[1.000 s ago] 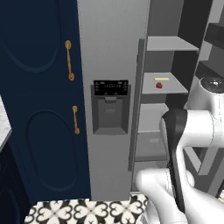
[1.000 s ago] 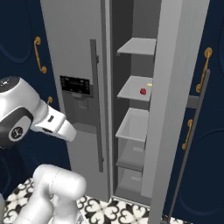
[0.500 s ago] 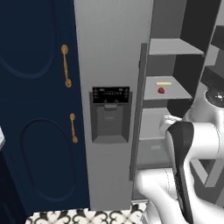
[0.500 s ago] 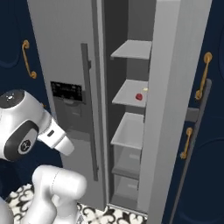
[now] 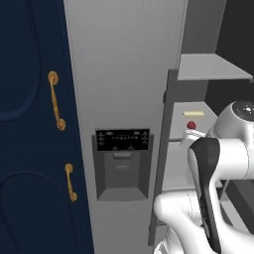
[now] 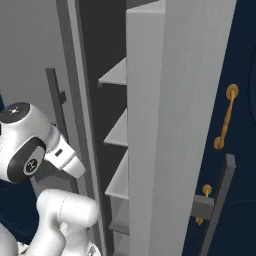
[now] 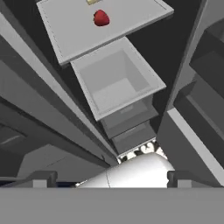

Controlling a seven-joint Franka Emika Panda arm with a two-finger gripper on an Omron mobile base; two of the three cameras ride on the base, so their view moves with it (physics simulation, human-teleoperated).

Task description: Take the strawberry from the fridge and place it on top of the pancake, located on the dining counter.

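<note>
Strawberry (image 7: 101,18): a small, round, glossy red berry; from my hand camera it lies alone on a flat pale grey shelf (image 7: 87,26), with the end of a pale yellow stick-shaped item (image 7: 92,2) just beyond it; from the left base camera the same berry (image 5: 191,125) sits on the middle shelf, near the shelf's front edge, the yellow stick (image 5: 193,113) just behind it and apart from it.

Fridge (image 5: 124,74): tall and grey; its left door is shut and carries a dark dispenser panel (image 5: 122,140) with a recess below; a long vertical handle (image 5: 161,158) runs down that door's right edge; the right compartment stands open, with grey shelves stacked one above another.

Open door (image 6: 170,125): from the right base camera it stands edge-on in front of the shelves (image 6: 117,75), hiding the berry from that side.

Bin (image 7: 114,81): an open grey box below the berry's shelf, nearer to me; more drawers below it.

My jaws (image 7: 108,179): spread wide, gripping nothing; the two grey tips (image 7: 41,178) stand well apart at the bottom of my hand camera; well short of the berry.

Surroundings: navy cabinet (image 5: 30,124) with gold handles (image 5: 57,99) left of the fridge; another navy panel (image 6: 240,125) on the right.
</note>
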